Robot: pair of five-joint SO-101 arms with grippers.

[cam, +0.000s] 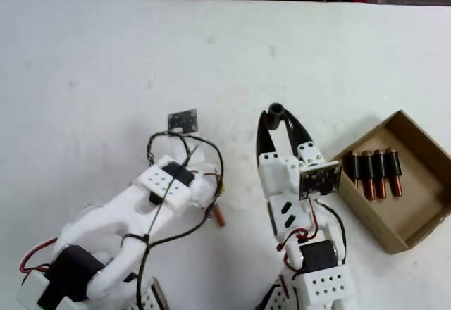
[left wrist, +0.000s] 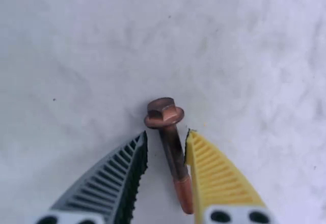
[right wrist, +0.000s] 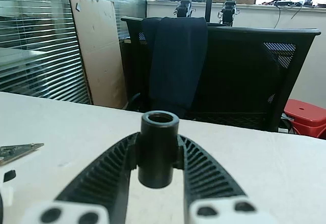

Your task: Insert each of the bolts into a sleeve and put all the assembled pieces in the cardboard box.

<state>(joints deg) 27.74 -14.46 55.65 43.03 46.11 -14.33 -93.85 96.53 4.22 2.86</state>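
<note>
White surface (cam: 106, 56). Open cardboard box (cam: 423, 215) at 4 o'clock on surface, four assembled pieces (cam: 373, 175) side by side along its 10 o'clock wall. Right tool (cam: 276, 118), 9 o'clock of box, clamped on black sleeve (right wrist: 157, 155), open end up. Left tool (left wrist: 167, 134) apart, straddling copper-coloured bolt (left wrist: 170, 147) lying on surface, 6 o'clock of centre; yellow finger (left wrist: 214, 173) against shank.

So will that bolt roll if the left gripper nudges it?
Probably rigid and heavy for its size; the bolt looks like solid metal. Its round shank may roll, but the wider flanged head would likely curve its path.
</note>
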